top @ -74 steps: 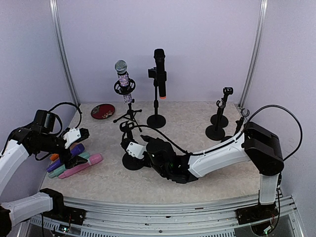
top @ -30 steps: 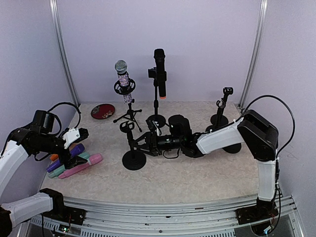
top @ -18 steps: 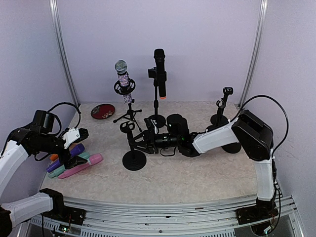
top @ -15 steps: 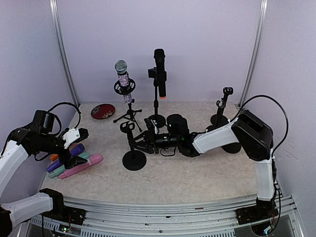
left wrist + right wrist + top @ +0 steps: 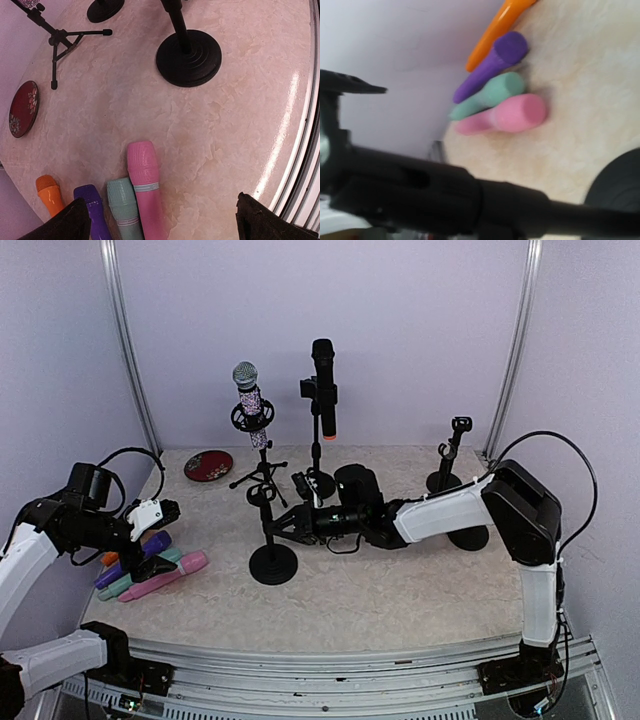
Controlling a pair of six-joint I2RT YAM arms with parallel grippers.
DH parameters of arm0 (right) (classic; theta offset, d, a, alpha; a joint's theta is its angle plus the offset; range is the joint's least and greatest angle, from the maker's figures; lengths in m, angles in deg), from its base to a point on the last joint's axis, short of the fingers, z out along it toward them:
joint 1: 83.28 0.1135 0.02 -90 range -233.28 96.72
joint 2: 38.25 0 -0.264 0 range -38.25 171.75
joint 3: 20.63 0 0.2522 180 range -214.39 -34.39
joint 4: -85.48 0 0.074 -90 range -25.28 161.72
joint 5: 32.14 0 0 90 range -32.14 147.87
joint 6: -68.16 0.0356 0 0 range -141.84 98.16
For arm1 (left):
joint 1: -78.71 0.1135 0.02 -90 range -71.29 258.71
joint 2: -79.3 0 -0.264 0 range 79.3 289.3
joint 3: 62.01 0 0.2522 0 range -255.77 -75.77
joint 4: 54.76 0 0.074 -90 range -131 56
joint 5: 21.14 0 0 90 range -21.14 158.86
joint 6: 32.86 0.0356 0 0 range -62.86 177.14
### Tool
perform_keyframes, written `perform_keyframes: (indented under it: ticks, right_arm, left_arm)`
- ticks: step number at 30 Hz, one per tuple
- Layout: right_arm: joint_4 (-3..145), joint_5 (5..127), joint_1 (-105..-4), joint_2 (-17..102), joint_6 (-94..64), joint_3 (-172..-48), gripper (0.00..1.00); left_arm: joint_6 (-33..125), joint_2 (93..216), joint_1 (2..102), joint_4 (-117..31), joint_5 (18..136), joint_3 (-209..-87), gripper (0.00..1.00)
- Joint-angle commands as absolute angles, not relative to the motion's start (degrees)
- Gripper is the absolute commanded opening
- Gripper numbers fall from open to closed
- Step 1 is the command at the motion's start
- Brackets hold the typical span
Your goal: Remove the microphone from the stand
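Black microphone, orange at its lower end, upright in the clip of the back stand. A glittery microphone sits in the tripod beside it. My right gripper is at the near stand's pole and grips it. My left gripper hangs spread wide above the loose microphones.

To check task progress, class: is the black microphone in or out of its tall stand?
In. The black microphone sits upright in the clip atop the tall stand, its orange end below the clip.
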State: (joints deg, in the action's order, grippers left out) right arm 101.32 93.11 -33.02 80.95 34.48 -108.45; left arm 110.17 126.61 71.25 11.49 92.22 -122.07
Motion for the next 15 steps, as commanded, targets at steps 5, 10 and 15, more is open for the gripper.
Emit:
perform_keyframes:
  ticks: [5,10,15]
  right_arm:
    - [78.4,74.9,-30.6,75.6,8.3,-113.0,0.01]
    - [76.1,68.4,-28.3,73.8,-0.5,-113.1,0.11]
    - [78.7,65.2,-26.9,70.5,-4.9,-111.1,0.66]
  left_arm:
    - [110.6,126.3,71.7,11.6,92.7,-122.2,0.99]
    - [110.3,126.5,71.7,11.7,92.8,-122.6,0.99]
    - [110.2,126.4,71.7,11.8,92.9,-122.8,0.99]
